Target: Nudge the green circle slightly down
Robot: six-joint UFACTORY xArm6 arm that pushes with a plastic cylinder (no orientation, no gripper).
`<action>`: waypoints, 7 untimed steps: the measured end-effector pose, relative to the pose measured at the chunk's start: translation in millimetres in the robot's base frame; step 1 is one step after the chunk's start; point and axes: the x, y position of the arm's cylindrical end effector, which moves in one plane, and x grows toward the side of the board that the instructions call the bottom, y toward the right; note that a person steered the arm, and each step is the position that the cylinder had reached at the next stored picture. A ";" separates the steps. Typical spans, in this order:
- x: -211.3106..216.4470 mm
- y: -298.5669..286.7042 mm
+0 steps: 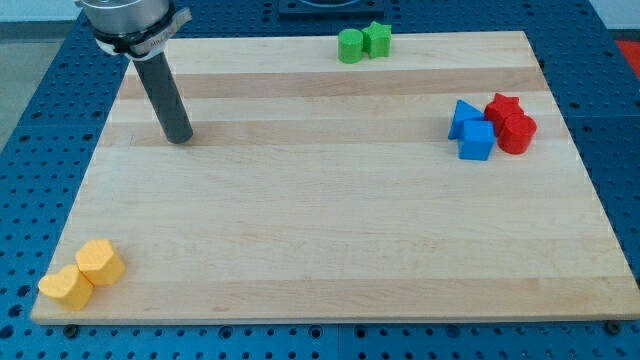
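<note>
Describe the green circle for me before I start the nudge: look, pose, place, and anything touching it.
The green circle is a short, solid-looking cylinder in plain bright green, standing flat on the wooden board near its top edge, a little right of centre. Its right side meets the green star-like block; no gap shows between them. Nothing else touches it. My tip rests far off toward the view's left, lower down the board.

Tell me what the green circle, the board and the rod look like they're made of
Green circle: probably plastic, since its colour is uniform with a soft sheen. Board: light wood, with visible grain and plank bands, matte finish. My tip, far to the circle's left, ends a dark rod, smooth and slightly glossy; whether rubber, plastic or metal is unclear.
</note>
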 end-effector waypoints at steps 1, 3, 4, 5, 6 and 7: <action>-28.3 -13.0; -73.4 -26.9; -78.3 -36.1; -90.1 -55.0; -93.0 -62.6; -95.2 -66.8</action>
